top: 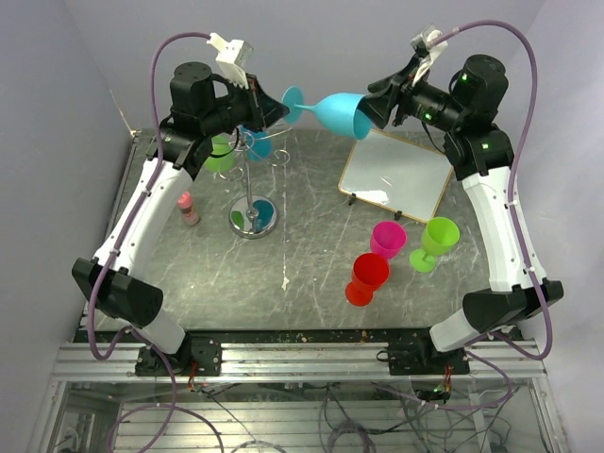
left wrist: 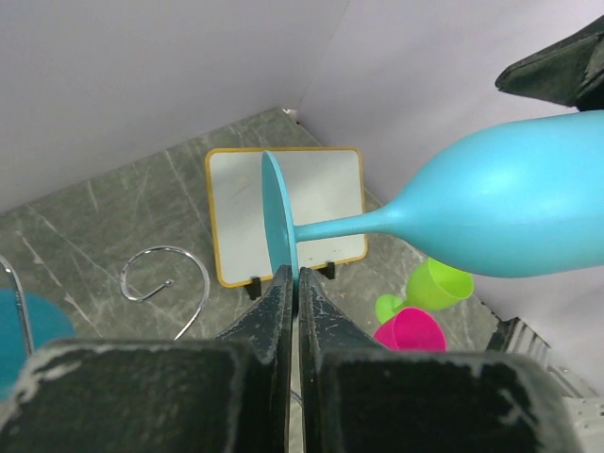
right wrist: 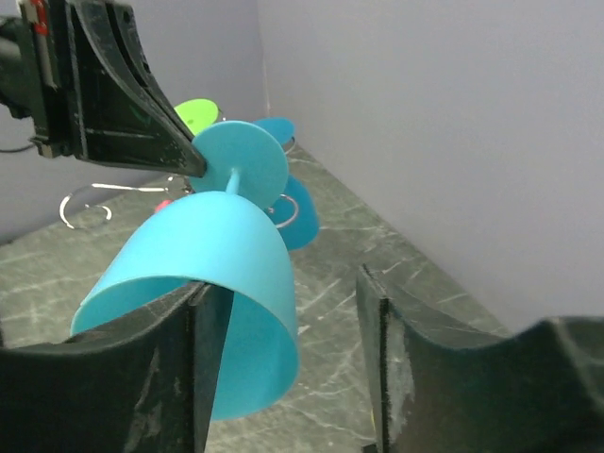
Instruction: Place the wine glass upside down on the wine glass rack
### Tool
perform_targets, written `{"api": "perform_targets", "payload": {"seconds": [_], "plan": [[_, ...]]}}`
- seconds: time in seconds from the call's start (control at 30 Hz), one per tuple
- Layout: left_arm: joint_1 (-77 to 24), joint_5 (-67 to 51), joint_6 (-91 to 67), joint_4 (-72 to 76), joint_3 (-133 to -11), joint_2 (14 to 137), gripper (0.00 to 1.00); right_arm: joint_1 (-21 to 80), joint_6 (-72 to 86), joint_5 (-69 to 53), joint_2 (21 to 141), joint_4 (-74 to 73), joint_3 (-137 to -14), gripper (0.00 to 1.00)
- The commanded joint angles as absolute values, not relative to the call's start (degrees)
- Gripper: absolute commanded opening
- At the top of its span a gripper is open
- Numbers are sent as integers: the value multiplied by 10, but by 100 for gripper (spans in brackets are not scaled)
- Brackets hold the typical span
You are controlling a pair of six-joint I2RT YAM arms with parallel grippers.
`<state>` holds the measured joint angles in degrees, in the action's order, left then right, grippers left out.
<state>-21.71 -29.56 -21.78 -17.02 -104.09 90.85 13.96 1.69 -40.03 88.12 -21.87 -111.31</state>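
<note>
Nearest the arm bases, right of centre in the overhead view, three plastic goblets stand upright on the grey marbled surface [top: 311, 245]: a red goblet [top: 366, 278] in front, a pink goblet [top: 388, 239] just behind it, and a green goblet [top: 436, 242] beside the pink one to the right. At the left, a small pink bottle [top: 189, 208] stands near the left arm. Just right of it, the wine glass rack [top: 253, 203] rises from its round shiny base, with a light green glass [top: 220, 153] hanging at its upper left. A wood-framed whiteboard [top: 396, 175] leans on its little stand in the upper right.

Farthest back, at the top centre of the frame, the blue wine glass [top: 335, 111] lies sideways in the air above the surface, its foot toward the rack and its bowl toward the right. The left tool [left wrist: 293, 278] is clenched on the edge of the glass's round foot. The right tool [right wrist: 283, 283] is released: its jaws stand apart around the rim of the bowl, one finger [right wrist: 203, 359] against the bowl and the other clear of it.
</note>
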Motion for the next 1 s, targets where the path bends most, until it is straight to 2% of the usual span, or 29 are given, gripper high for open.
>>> {"api": "perform_targets", "payload": {"seconds": [0.0,0.1,0.17,0.53,0.8,0.97], "plan": [[-221,-267,-158,-182,-1070,881,7,141,-11,-390,858,-236,-1110,64],[-220,-234,-132,-200,-1084,876,7,140,-30,-376,852,-253,-1115,78],[-220,-206,-112,-213,-1095,875,7,140,-42,-363,846,-263,-1117,82],[-220,-64,43,-270,-1173,865,7,139,-131,-277,823,-333,-1124,83],[-220,-122,290,-437,-1265,836,7,138,-146,-277,820,-342,-1116,83],[-217,-153,440,-573,-1281,805,7,134,-146,-284,817,-338,-1101,83]]}}
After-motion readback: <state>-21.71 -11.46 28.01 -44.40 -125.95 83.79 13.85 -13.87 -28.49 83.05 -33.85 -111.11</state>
